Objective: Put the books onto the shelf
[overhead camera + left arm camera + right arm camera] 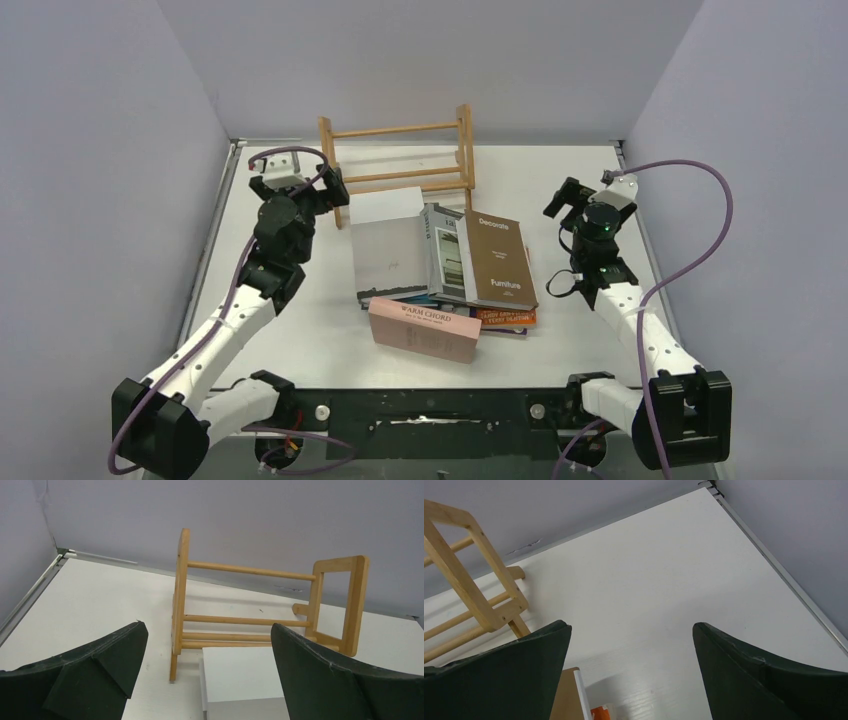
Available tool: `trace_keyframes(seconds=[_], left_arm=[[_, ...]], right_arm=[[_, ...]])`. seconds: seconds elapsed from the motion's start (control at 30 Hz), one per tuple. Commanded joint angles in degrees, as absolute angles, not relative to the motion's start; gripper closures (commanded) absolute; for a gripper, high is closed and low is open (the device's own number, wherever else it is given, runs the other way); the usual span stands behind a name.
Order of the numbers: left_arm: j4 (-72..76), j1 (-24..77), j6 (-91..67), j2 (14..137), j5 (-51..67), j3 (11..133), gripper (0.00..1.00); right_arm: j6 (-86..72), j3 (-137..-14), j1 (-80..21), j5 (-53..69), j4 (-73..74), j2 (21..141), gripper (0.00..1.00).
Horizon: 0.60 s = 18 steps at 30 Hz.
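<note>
The books are lying in a loose pile in the middle of the table [300, 330], just in front of the shelf [398, 160], which is standing bare at the back. The brown "Decorate" [500, 262] and a grey book [390, 262] are resting on top, the thin orange paperback [505, 318] is peeking out underneath, and the pink "Warm Chord" [425, 328] is sitting at the near edge of the heap.

The left pincer [335, 185] and the right pincer [565, 205] are hanging on either side of the pile, both spread wide and pinching nothing.

The hardbacks are looking stiff and fairly heavy, with smooth covers that are likely slippery. A grip across the thickness, close to the spine, is probably going to hold best. "Warm Chord" is offering 1 free, thick edge. The orange paperback is likely floppy and, being pinned flat, is needing the books above lifted first.
</note>
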<state>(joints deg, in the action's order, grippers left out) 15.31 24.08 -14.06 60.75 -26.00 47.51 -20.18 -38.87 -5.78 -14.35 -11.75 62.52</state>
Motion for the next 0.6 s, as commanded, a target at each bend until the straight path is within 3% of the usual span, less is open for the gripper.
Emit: trace_keyframes(seconds=[0.0,0.13,0.27,0.43,0.57], left_arm=[[21.24,24.35,-13.41,58.38,-21.68,46.39,0.02],[27.51,24.47,-9.58,55.25,-14.67,41.72,0.02],[28.31,24.23,-9.91,54.50,-14.92,40.68,0.02],[24.50,23.08,-13.19,58.39,-15.75,44.27,0.02],[16.29,19.87,-16.70,66.57,-12.06,54.23,0.05]], right_arm=[[-20.09,-40.39,-6.28,-15.90,-13.75,61.99,0.02],[-20.21,-40.33,-6.31,-15.80,-13.91,62.15,0.02],[-20.29,-40.34,-6.20,-15.73,-13.96,61.79,0.02],[-20.08,-42.28,-6.23,-13.53,-12.91,62.08,0.02],[-19.55,-49.57,-6.28,-9.03,-7.62,66.36,0.02]])
